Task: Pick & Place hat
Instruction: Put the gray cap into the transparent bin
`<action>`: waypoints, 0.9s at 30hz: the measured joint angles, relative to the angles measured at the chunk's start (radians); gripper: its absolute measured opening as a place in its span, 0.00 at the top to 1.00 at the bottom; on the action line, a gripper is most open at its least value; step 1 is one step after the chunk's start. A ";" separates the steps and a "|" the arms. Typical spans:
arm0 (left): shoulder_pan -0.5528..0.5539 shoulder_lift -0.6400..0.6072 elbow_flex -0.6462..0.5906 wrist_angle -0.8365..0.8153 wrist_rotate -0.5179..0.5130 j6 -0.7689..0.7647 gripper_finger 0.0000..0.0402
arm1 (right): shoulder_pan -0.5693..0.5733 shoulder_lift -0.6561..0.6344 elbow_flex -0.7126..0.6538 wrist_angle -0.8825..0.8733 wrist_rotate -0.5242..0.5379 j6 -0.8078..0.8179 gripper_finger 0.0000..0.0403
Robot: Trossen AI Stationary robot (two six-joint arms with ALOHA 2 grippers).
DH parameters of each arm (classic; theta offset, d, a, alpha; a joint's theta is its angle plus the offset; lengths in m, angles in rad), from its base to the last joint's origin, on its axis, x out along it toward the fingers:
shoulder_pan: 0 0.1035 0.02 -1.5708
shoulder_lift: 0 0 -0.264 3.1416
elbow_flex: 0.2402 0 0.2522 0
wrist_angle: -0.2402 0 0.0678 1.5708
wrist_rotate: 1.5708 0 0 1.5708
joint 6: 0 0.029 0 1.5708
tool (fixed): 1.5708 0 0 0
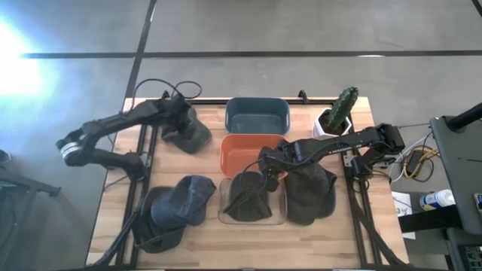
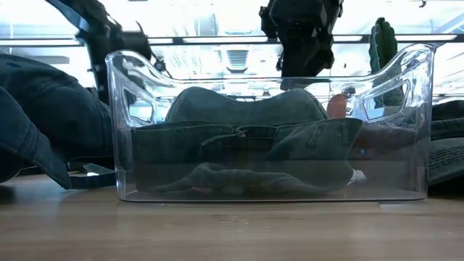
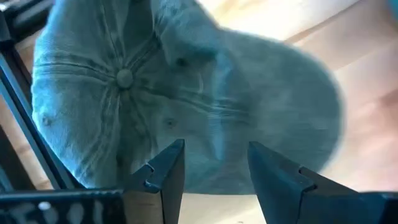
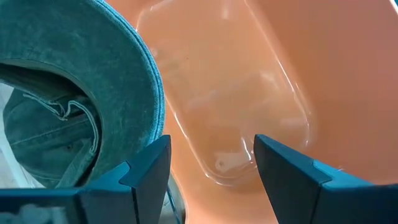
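Observation:
A dark green cap lies in the clear bin at the table's near middle; it also shows in the low view. My right gripper is open and empty above the line where the clear bin meets the orange bin, with the cap's brim beside one finger. My left gripper is open just above a grey-blue cap that lies crown up at the table's far left; its fingers stand over the cap's edge. My right gripper has one finger close beside the brim's edge of the dark green cap in the clear bin. I cannot tell whether it touches. The cap lies in the bin.
A dark cap lies right of the clear bin. A blue cap and a black cap lie at the near left. A grey-blue bin and a potted cactus stand along the far edge.

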 joint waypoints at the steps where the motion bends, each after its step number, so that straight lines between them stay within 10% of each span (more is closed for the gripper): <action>1: 0.006 0.027 0.000 0.011 0.001 0.014 0.58 | 0.000 0.000 0.000 0.000 0.000 0.002 0.44; 20: 0.064 0.272 0.002 0.162 0.135 0.167 0.60 | -0.002 0.001 -0.001 -0.003 0.001 0.035 0.44; 27: 0.064 0.270 0.002 0.195 0.208 0.191 0.86 | -0.007 0.001 -0.005 -0.003 0.005 0.030 0.44</action>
